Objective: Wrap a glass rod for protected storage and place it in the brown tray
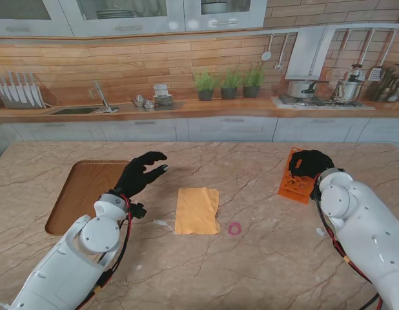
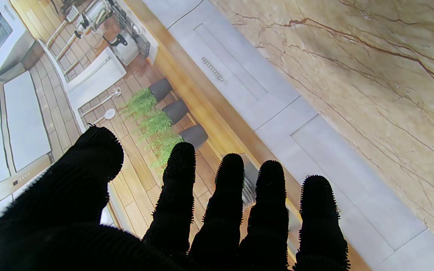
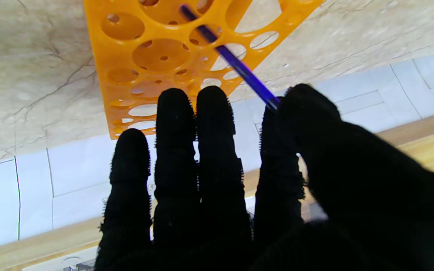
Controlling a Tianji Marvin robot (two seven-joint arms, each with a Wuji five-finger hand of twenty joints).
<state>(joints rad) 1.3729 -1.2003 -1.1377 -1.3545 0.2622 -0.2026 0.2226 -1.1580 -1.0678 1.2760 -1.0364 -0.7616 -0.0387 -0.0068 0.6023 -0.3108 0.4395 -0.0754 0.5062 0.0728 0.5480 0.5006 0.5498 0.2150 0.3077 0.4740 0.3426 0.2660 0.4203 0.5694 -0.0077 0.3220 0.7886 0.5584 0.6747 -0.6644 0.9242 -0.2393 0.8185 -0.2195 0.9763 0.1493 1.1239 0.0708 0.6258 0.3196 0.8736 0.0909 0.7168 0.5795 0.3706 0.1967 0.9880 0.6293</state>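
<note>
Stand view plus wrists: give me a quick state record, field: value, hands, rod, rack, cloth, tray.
left hand: open, fingers spread, holds nothing, raised between the tray and the cloth
right hand: at the rack, thumb and index finger pinching the rod
glass rod: blue, tilted, far end still among the rack's holes
rack: orange, perforated, on the table's right side
cloth: orange-yellow, flat, mid-table, nothing on it
brown tray: left of the cloth, no rod in it
pink ring: just right of the cloth

Stand view overlooks the table (image 1: 251, 271); wrist views peer closely along fingers.
</note>
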